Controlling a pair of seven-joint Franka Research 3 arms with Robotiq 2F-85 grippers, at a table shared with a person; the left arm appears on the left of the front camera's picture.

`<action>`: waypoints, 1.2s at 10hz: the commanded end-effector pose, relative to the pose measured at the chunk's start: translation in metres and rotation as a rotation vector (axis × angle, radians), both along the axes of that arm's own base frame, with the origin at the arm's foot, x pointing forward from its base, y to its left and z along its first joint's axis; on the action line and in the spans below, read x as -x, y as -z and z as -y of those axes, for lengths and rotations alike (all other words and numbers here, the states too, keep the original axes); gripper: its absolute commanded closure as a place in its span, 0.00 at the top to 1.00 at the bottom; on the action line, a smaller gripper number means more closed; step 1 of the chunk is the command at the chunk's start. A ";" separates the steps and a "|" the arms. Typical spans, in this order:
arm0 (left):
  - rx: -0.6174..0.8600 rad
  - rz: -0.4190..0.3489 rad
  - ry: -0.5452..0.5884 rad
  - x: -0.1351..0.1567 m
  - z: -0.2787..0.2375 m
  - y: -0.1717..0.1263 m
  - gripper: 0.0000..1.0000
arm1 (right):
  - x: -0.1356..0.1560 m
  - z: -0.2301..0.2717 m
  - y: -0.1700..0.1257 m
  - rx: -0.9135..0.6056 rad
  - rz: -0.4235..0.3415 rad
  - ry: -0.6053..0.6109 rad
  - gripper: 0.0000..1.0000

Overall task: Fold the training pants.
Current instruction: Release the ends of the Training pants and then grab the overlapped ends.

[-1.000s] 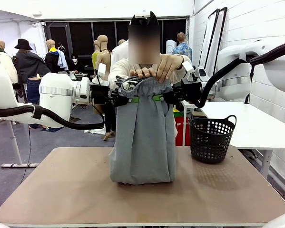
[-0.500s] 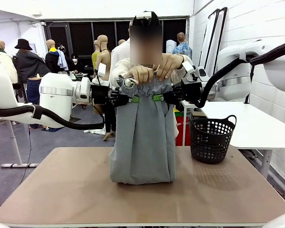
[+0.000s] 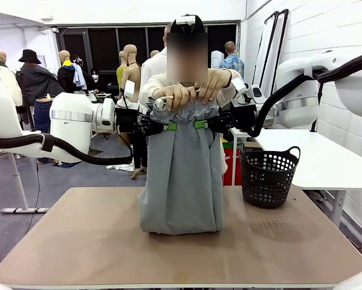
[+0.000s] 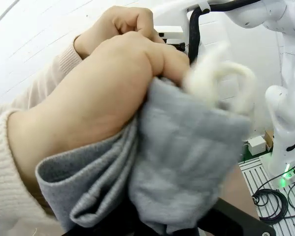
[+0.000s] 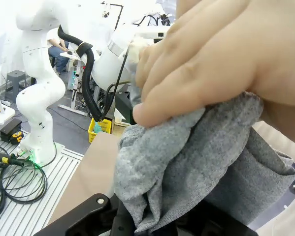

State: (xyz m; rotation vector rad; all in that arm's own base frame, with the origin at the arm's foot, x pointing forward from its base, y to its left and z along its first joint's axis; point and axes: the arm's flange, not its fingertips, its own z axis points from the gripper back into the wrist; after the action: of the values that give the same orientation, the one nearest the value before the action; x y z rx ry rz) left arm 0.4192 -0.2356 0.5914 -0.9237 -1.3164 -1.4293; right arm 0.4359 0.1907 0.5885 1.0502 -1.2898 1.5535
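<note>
My left gripper (image 3: 168,126) and right gripper (image 3: 200,124) are both clamped tight on the training pants (image 3: 181,181) at the waistband; the hem rests on the table (image 3: 78,241).

Matt grey jersey training pants (image 3: 181,181), perforated plastic basket (image 3: 267,178)

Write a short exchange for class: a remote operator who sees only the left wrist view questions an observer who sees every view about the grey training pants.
Operator: I see a hand bunching the training pants. Do they touch anything below?
Observer: Yes, they hang straight down and the lower end rests on the table.
Operator: What holds the far side?
Observer: The right gripper, its jaws shut on the waistband.
</note>
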 end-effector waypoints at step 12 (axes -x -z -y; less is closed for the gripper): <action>0.007 0.005 -0.010 0.003 0.000 -0.003 0.00 | 0.001 -0.002 -0.001 -0.006 0.000 -0.003 0.00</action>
State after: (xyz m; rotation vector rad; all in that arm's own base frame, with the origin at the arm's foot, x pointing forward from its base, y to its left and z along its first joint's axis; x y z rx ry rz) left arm 0.4189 -0.2355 0.5920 -0.9232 -1.3176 -1.4297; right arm 0.4358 0.1910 0.5885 1.0505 -1.2895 1.5540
